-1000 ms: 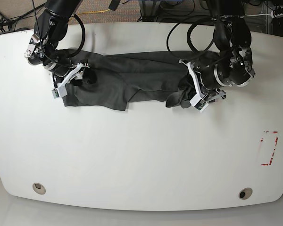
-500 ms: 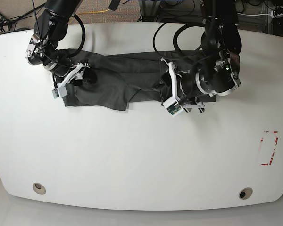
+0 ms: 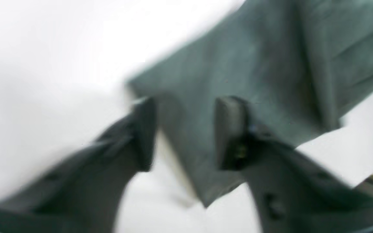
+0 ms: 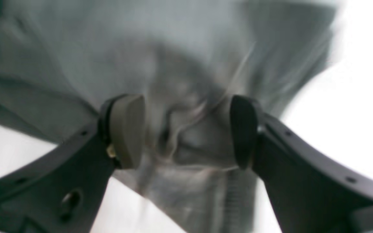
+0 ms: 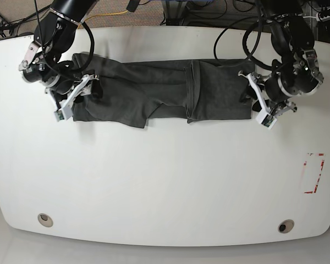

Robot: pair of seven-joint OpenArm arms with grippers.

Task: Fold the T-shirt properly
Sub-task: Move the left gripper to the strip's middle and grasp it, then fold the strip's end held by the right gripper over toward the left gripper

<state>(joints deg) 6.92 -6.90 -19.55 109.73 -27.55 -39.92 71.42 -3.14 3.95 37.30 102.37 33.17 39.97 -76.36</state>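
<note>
Your left gripper (image 3: 186,132) and right gripper (image 4: 186,131) both stand parted over the crumpled charcoal-grey cotton T-shirt (image 5: 154,91), gripping nothing.

The T-shirt (image 5: 154,93) lies spread along the far half of the counter (image 5: 165,181), stretched sideways, with one end folded over its middle. My left gripper (image 5: 252,99) sits at the T-shirt's end on the base view's right, its fingers (image 3: 228,129) straddling the cloth edge. My right gripper (image 5: 80,96) sits at the T-shirt's opposite end, over bunched cloth. A marked rectangle (image 5: 313,173) lies nearer than the T-shirt, near the counter's edge beyond my left gripper.
</note>
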